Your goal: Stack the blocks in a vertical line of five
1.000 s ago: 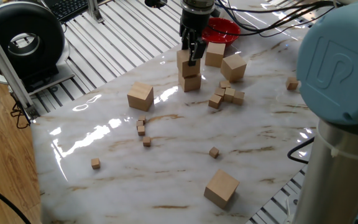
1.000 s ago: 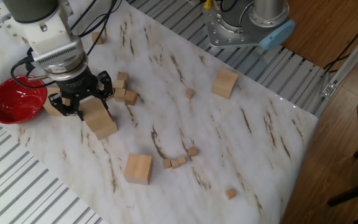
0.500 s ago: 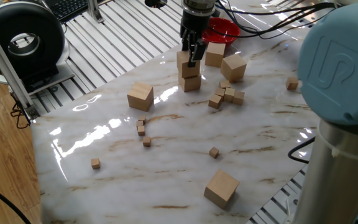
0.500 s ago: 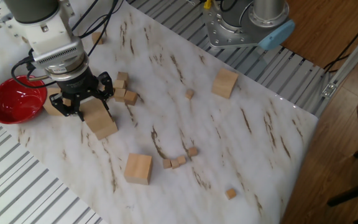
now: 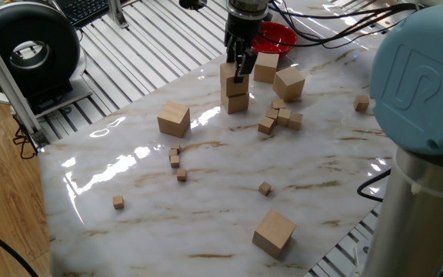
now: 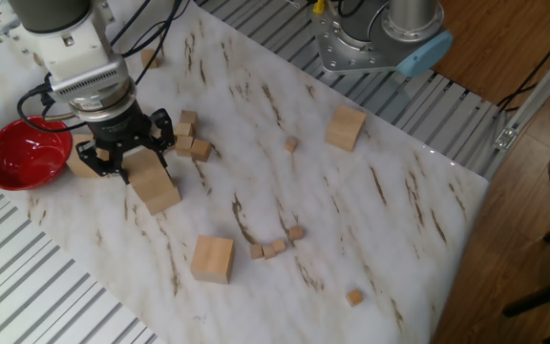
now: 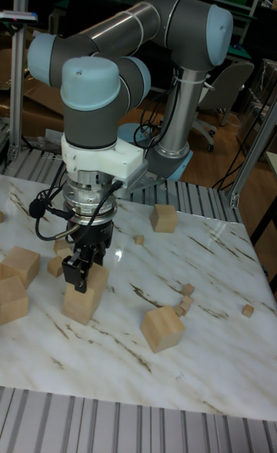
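The claw (image 5: 238, 65) stands straight down over a short stack of two blocks at the far side of the marble table (image 5: 206, 231), its fingers closed against the sides of the upper block (image 5: 230, 75), which sits on the lower block (image 5: 236, 101). In the other fixed view the claw (image 6: 122, 158) covers only the back part of the upper block, and the stack (image 6: 156, 186) reads almost as one cube; the tall fixed view shows the claw (image 7: 83, 267) high on the stack (image 7: 85, 297) with the two layers hard to tell apart.

Loose blocks are spread out. One (image 5: 174, 119) lies left of the stack, one (image 5: 273, 232) sits at the near edge, and two more (image 5: 266, 67) (image 5: 288, 84) stand just right of the stack, near a red bowl (image 5: 274, 35). The cubes have no long axis; the block at the near edge sits turned, a corner towards the camera. The other fixed view shows the bowl (image 6: 19, 153) at the table's left edge, beside the claw. Only the tall fixed view shows the whole grey arm (image 7: 146, 30) with its blue caps. A cluster of tiny cubes (image 5: 280, 118) lies right of the stack, and others are scattered across the table.
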{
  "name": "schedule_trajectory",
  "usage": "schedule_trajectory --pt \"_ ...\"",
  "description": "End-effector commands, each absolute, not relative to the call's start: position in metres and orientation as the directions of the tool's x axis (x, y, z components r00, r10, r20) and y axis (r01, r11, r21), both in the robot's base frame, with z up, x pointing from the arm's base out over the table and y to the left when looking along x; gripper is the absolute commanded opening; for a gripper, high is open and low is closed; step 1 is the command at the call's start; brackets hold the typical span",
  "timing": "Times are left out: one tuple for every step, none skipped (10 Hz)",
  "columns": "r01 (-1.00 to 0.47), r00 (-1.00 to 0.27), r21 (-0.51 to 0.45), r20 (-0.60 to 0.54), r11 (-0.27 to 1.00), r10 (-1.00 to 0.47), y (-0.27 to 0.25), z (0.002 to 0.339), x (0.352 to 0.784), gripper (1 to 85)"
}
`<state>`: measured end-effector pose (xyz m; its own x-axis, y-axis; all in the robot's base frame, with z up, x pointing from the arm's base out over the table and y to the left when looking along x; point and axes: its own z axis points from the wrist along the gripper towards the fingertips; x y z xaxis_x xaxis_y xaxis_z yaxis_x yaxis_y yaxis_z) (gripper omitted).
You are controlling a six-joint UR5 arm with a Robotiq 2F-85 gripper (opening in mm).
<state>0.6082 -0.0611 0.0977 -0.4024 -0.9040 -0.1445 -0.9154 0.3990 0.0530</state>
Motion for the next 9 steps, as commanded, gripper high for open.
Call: schedule_trajectory --pt "-0.918 -0.396 0.035 -0.163 0.396 -0.904 -0.0602 0.0987 0.6135 2.3" --pt "-0.923 -0.382 0.02 -0.155 0.383 -0.911 -0.0633 0.0979 0.6155 4.3" --pt "-0.926 -0.374 0.017 -0.153 0.376 -0.915 -0.0641 0.0975 0.616 6.7" --pt "-0.928 -0.37 0.014 -0.154 0.372 -0.916 -0.0641 0.0974 0.6163 9.0" --pt "-0.93 -0.366 0.012 -0.153 0.368 -0.918 -0.0645 0.0973 0.6167 10.0" --pt "-0.93 -0.366 0.013 -0.152 0.368 -0.918 -0.0646 0.0972 0.6161 11.0" --pt "-0.927 -0.373 0.023 -0.158 0.374 -0.914 -0.0627 0.0975 0.6136 11.3" --pt "-0.924 -0.382 0.036 -0.168 0.381 -0.909 -0.0598 0.0979 0.6108 11.3" --pt "-0.923 -0.383 0.037 -0.166 0.383 -0.909 -0.0604 0.0977 0.6099 11.3"
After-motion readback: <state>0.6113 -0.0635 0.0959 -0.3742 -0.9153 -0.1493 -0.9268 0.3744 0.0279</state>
